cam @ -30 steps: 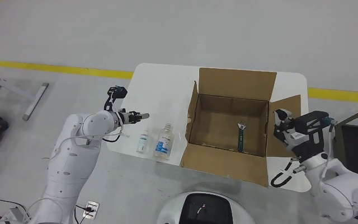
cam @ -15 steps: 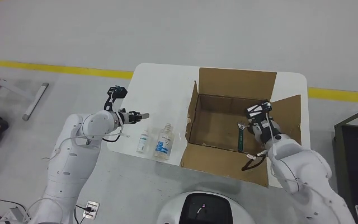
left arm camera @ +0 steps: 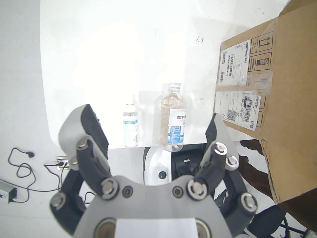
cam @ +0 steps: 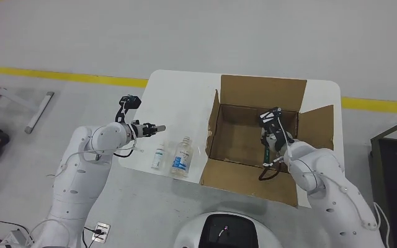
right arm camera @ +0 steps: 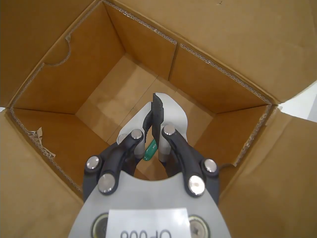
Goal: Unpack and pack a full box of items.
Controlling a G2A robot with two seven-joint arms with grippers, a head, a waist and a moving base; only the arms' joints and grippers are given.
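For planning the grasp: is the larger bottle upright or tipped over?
Upright. The larger bottle stands on its base on the table, cap uppermost.

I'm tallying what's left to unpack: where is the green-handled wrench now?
In the top view the green-handled wrench lies on the floor of the cardboard box, in its right half, under the right gripper.

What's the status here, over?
Left gripper open, near bottles on table. Right gripper shut, in box above wrench. Box flaps open.
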